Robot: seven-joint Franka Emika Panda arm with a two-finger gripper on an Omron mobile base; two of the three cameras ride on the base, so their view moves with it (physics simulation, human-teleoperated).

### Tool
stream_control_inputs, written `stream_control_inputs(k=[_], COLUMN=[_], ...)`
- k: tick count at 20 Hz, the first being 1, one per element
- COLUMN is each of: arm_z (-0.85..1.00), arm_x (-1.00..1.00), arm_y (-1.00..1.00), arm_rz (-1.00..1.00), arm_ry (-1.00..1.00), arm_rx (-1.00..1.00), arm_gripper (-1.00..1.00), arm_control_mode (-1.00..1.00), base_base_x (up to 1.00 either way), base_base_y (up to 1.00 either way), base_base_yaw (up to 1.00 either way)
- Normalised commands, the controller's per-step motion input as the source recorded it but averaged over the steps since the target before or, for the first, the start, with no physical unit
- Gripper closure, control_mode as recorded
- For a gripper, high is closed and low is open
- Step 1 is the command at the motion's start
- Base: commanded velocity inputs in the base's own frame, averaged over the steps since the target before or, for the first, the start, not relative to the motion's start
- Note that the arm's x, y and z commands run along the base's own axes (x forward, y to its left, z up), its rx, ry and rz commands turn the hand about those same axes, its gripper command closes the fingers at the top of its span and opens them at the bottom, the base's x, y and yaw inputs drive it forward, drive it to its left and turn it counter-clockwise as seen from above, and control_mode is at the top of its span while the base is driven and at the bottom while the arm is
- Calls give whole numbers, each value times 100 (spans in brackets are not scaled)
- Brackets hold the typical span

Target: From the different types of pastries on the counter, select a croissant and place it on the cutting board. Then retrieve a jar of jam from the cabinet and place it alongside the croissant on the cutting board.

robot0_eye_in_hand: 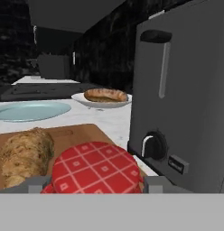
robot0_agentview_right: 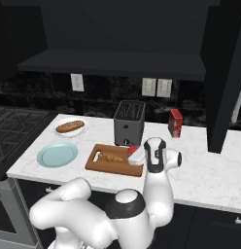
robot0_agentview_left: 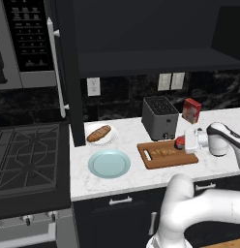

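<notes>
The jar of jam (robot0_eye_in_hand: 95, 167), squat with a red checked lid, sits between my gripper's (robot0_eye_in_hand: 95, 182) two fingertips, and the jaws are shut on it. It hangs low over the far right corner of the cutting board (robot0_agentview_left: 182, 159), close to the toaster; whether it touches the wood I cannot tell. From the left base view the jar (robot0_agentview_left: 180, 142) pokes out of the white hand, and in the right base view it (robot0_agentview_right: 132, 150) shows as a red spot. The croissant (robot0_agentview_left: 163, 152) (robot0_agentview_right: 111, 157) (robot0_eye_in_hand: 25, 155) lies on the board (robot0_agentview_right: 99, 165) just left of the jar.
A grey toaster (robot0_agentview_left: 159, 117) (robot0_eye_in_hand: 186, 90) stands right behind the board. The oblong roll (robot0_agentview_left: 99, 133) lies on a white plate at the left, a pale blue plate (robot0_agentview_left: 109, 163) in front of it. A red box (robot0_agentview_left: 191, 110) stands beside the toaster. The cabinet shelf (robot0_agentview_left: 156, 63) hangs overhead.
</notes>
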Motion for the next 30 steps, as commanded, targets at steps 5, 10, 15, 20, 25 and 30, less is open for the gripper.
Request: stream_control_inputs(k=[5,10,15,20,25,30], arm_z=[-71,-89,-82,-13,-21,-16], arm_x=[19,3,1,3,-8,-34], arm_y=[0,0,0,4,-10,-47], arm_rz=[4,5,4,-2,0,-1], arm_ry=[-6,-7,-2,4,-6,-8], arm_rx=[0,0,0,0,0,0], arm_gripper=[100,100,-100,-100,-100,-100], arm_control_mode=[-100,-100,-100,-100,-100,-100], base_base_x=[0,0,0,0,0,0], base_base_y=[0,0,0,0,0,0], base_base_yaw=[0,0,0,0,0,0])
